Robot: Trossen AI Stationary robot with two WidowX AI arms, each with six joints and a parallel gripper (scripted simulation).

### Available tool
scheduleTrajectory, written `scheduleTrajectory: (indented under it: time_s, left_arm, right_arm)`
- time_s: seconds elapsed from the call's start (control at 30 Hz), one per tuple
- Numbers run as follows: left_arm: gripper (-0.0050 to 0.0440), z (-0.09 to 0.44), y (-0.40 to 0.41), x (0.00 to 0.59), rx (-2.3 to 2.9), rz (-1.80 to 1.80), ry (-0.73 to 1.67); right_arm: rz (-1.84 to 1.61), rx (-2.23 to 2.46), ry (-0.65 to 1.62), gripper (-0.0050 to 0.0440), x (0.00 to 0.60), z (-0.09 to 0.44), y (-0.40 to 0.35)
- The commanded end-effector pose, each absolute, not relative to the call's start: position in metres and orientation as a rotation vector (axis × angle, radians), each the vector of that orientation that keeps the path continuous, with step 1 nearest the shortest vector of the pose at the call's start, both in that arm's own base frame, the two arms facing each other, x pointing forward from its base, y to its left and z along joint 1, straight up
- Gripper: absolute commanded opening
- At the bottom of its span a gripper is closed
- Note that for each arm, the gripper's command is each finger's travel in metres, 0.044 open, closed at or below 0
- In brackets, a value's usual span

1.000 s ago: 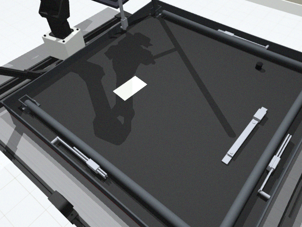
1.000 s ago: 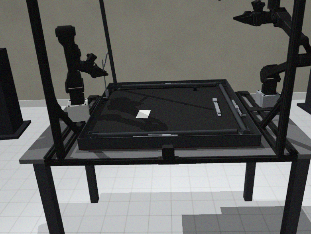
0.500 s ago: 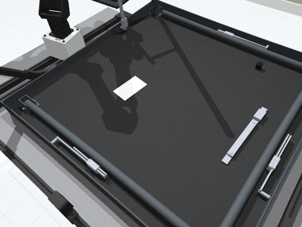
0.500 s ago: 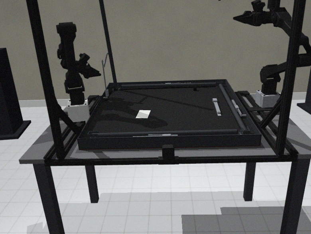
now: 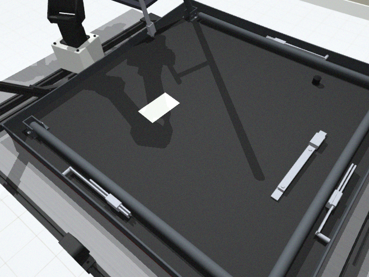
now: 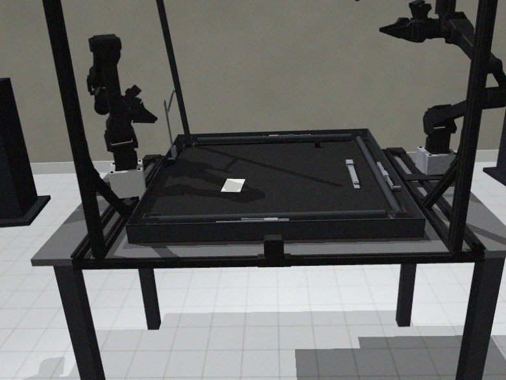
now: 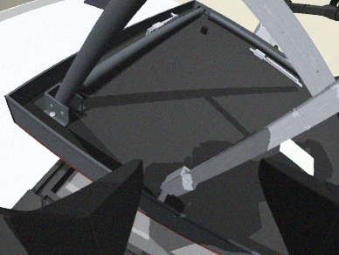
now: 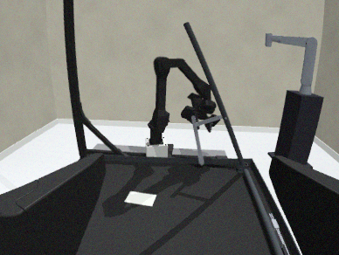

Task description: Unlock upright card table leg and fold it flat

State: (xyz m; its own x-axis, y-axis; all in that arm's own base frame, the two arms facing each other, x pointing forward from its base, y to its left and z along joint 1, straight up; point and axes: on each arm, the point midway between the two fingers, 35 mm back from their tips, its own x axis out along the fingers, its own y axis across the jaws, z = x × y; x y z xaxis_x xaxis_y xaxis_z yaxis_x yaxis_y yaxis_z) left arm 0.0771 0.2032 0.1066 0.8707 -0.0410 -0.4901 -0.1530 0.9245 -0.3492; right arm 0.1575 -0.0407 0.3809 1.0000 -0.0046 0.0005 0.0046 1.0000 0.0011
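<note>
The card table [image 6: 270,179] lies upside down. Its one raised leg [image 6: 173,69] stands at the far left corner, leaning slightly; it also shows in the left wrist view [image 7: 116,17] and the right wrist view [image 8: 211,98]. The light grey locking brace [image 6: 168,122] rises from the rim beside it, seen also in the top view [image 5: 147,21]. My left gripper [image 6: 143,109] is open next to the brace; in its wrist view the brace [image 7: 244,155] crosses between the spread fingers, clear of both. My right gripper [image 6: 392,28] is open and empty, high above the table's right side.
Three legs lie folded along the rim [image 5: 119,193] [image 5: 283,47] [image 5: 322,193]. A flat grey brace [image 5: 299,165], a white label [image 5: 159,111] and a small black knob [image 5: 316,79] sit on the underside. Black frame posts [image 6: 69,122] [image 6: 470,122] stand at the work table's corners.
</note>
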Motion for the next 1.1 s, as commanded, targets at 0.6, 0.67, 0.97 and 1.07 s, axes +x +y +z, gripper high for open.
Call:
scheduleTrajectory:
  time_s: [0.6,0.67,0.97,1.07]
  left_arm:
    - [0.029,0.164,0.209,0.043,-0.646,0.2,0.617]
    - [0.0314,0.164,0.211,0.043,-0.646,0.201,0.617]
    - [0.04,0.19,0.274,0.053,-0.645,0.203,0.617]
    - [0.04,0.199,0.301,0.063,-0.649,0.198,0.612]
  right_arm:
    - [0.0,0.0,0.0,0.04,0.158,0.381,-0.04]
    - [0.0,0.0,0.0,0.04,0.158,0.381,-0.04]
    - [0.0,0.0,0.0,0.04,0.158,0.381,-0.04]
    - [0.0,0.0,0.0,0.04,0.158,0.381,-0.04]
